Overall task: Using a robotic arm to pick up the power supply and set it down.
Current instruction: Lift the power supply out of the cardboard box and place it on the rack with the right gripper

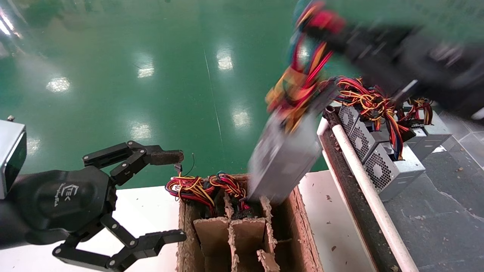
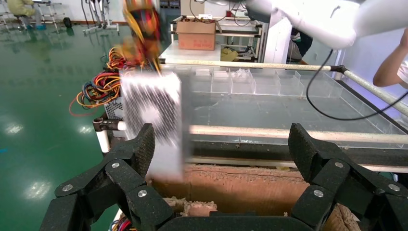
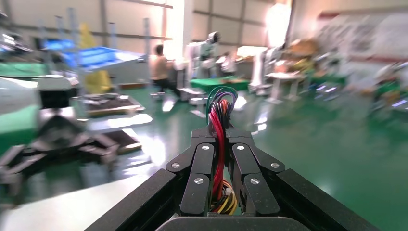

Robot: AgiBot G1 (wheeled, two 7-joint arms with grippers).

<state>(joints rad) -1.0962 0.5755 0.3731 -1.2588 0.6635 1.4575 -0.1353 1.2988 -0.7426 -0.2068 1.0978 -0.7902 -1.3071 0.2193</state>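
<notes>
The grey power supply [image 1: 283, 158] hangs tilted by its red, yellow and orange wire bundle [image 1: 298, 83], its lower end just over the far right cell of a cardboard box [image 1: 302, 223]. My right gripper [image 1: 325, 26] is shut on that bundle; in the right wrist view the wires [image 3: 219, 110] run between the closed gripper [image 3: 220, 137]. The left wrist view shows the power supply [image 2: 154, 115] blurred in front of the box wall [image 2: 240, 183], and the white robotic arm [image 2: 312, 19] above. My left gripper [image 1: 174, 196] [image 2: 222, 144] stays wide open beside the box, holding nothing.
Another unit's wires [image 1: 200, 187] stick out of the box's far left cell, between ragged cardboard dividers [image 1: 230, 230]. Several more power supplies [image 1: 378, 162] lie on the right behind a white rail [image 1: 363, 185]. The box stands on a white table [image 1: 151, 211]; green floor lies beyond.
</notes>
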